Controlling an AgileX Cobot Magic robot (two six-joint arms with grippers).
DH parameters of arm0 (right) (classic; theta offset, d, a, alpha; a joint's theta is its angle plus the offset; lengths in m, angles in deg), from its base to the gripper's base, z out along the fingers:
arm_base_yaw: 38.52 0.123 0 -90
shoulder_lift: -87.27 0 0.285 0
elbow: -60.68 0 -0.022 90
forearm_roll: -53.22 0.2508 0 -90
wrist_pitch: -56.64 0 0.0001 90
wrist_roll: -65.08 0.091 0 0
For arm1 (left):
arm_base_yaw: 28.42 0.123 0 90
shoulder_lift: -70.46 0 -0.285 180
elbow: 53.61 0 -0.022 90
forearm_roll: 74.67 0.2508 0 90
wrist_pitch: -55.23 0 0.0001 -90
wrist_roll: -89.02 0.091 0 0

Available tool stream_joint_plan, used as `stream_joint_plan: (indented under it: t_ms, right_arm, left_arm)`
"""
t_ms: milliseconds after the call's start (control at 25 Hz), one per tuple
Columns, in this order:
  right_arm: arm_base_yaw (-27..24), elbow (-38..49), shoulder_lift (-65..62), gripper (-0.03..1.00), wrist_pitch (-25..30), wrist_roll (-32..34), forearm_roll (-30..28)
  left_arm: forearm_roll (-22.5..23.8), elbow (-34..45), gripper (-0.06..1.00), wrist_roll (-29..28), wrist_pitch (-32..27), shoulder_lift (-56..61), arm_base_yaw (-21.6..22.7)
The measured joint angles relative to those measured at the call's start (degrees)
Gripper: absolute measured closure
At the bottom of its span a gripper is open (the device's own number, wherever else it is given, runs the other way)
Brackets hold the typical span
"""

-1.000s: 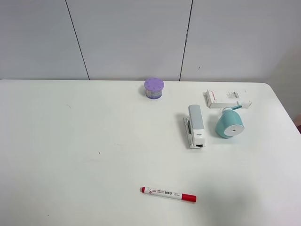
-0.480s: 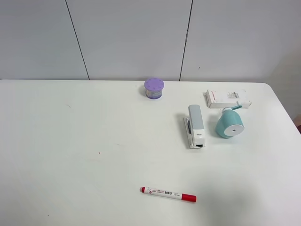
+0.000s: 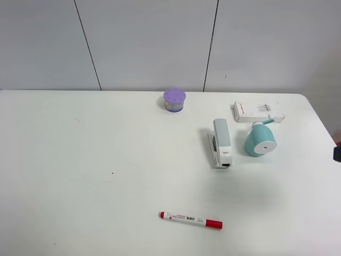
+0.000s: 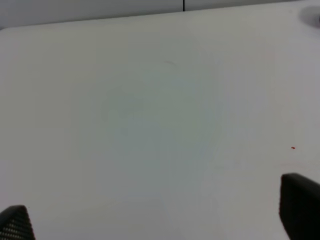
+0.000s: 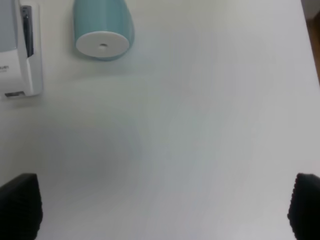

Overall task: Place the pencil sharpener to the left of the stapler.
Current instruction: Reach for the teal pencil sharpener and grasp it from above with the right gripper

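The teal pencil sharpener [image 3: 260,140] lies on its side on the white table, its flat white face toward the front, just right of the grey and white stapler [image 3: 221,142]. The right wrist view shows the sharpener [image 5: 103,25] and the stapler's end [image 5: 17,50] far ahead of my right gripper [image 5: 162,205], which is open with only its dark fingertips [image 5: 20,205] showing. A dark bit of the right arm [image 3: 337,153] peeks in at the high view's right edge. My left gripper [image 4: 160,215] is open over bare table, away from both objects.
A purple round container [image 3: 174,100] stands at the back centre. A white flat box with a red end [image 3: 257,111] lies just behind the sharpener. A red and white marker [image 3: 191,220] lies near the front edge.
A dark part of the right arm has come into the high view at its right edge. The objects on the table have not moved.
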Motion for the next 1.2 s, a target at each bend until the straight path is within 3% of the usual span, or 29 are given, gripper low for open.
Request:
stream_joint_plan:
  t_ms: [520,800,1200]
  right_arm:
    - [0.0,-14.0,34.2,-0.02,-2.7,-1.6,1.7]
    - [0.0,-19.4,44.5,-0.02,-4.2,-3.2,2.5]
    - [0.0,-19.7,53.3,-0.02,-10.5,-7.4,5.0]
  left_arm:
    - [0.0,0.0,-0.05,0.0,0.0,0.0,0.0]
    - [0.0,0.0,-0.05,0.0,0.0,0.0,0.0]
    - [0.0,0.0,-0.05,0.0,0.0,0.0,0.0]
